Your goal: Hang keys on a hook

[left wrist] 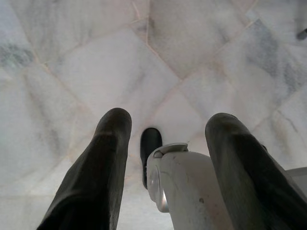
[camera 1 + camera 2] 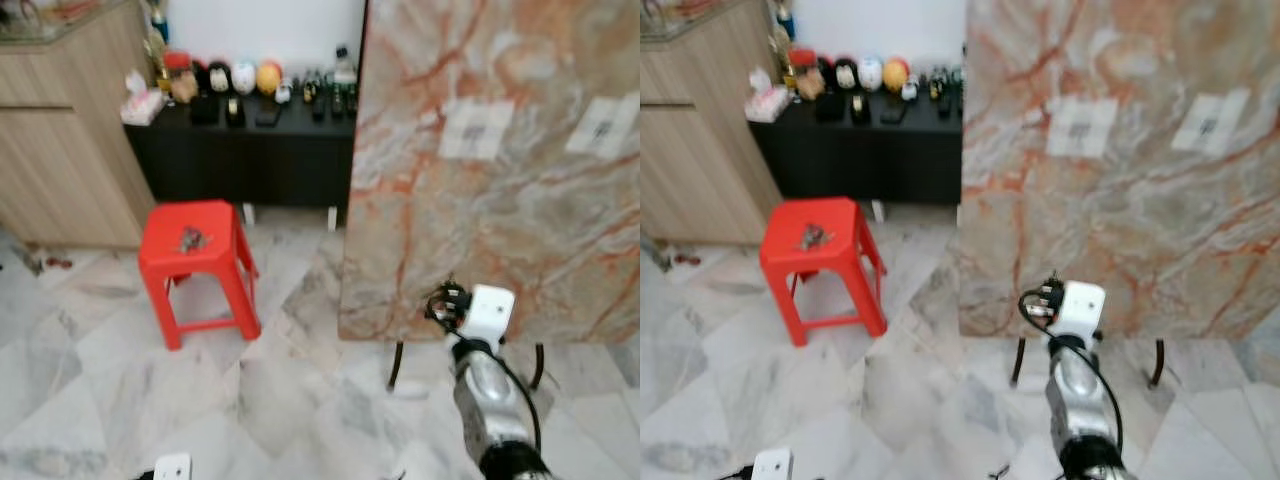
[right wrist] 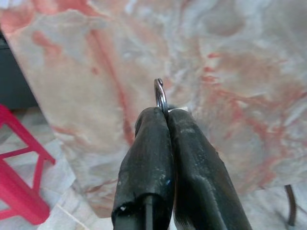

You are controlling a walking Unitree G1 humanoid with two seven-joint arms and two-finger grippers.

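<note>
Right hand is clamped on the key ring, raising it before the marble panel to seek a hook, while the left hand hangs slack and spread over the floor.

Even, soft indoor daylight; no hard shadows. Head views mildly blurred throughout, small items on the black cabinet indistinct. Marble floor shows faint sheen, no glare. Wrist views: near black fingers soft, out of focus; backgrounds hazy.
</note>
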